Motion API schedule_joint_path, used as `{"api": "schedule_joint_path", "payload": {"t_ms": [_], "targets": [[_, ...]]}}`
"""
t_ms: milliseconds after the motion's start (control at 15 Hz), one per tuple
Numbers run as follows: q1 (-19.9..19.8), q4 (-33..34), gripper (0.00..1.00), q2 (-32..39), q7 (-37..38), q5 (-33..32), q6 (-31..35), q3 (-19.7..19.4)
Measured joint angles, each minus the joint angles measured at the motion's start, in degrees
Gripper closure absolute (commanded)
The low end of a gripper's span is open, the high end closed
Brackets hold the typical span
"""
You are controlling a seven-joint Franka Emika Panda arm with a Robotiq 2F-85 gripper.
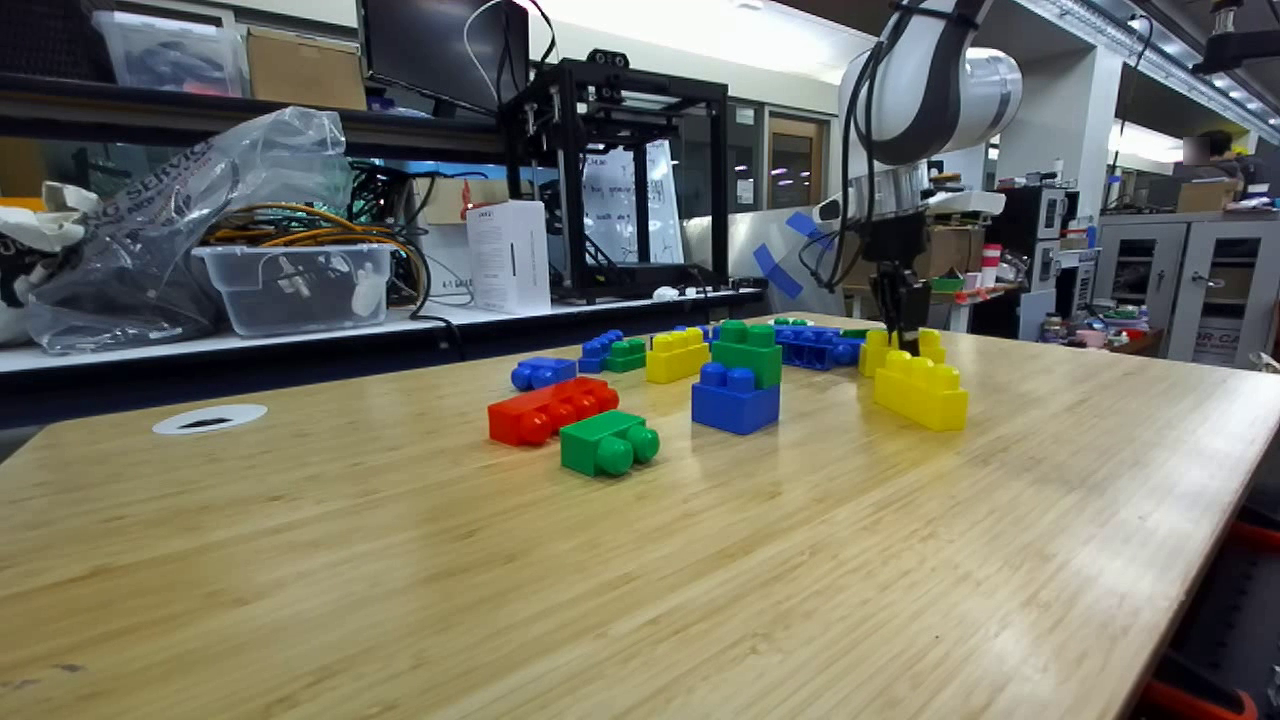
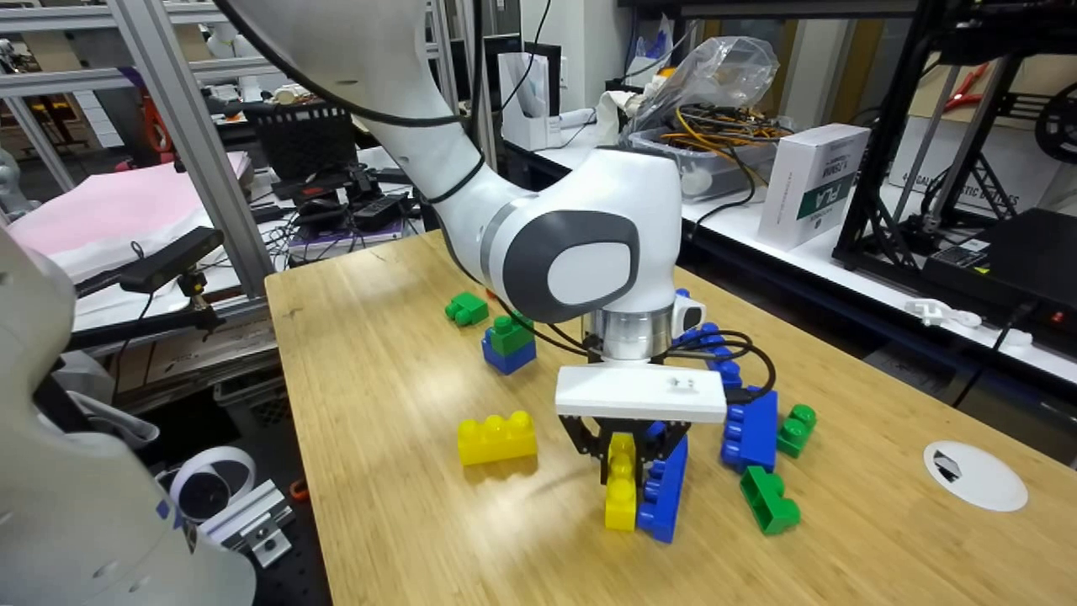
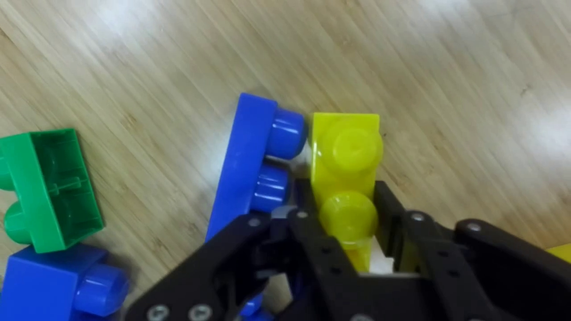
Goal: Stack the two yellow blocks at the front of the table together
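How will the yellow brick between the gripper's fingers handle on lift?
The yellow brick is probably stiff, given its crisp moulded edges. Likely light for its size, if hollow underneath like the green brick showing its open inside. Its glossy plastic could slip a little in the gripper.

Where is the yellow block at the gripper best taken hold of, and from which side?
Likely best from straight above, across the two long sidewalls near mid-length, where the gripper sits. The yellow block stands upright, studs up, long and narrow. The blue brick lies on its side, studs facing one long wall, so clearance there looks tight.
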Motion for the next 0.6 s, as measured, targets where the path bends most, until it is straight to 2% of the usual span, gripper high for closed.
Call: {"api": "schedule_joint_path", "payload": {"t_ms": [267, 600], "targets": [[-0.1, 2.1, 0.9, -1.9, 4.7, 1.0, -7.5, -0.1], [0.3, 1.9, 0.9, -10.5, 13.5, 0.9, -19.3, 0.1]]}}
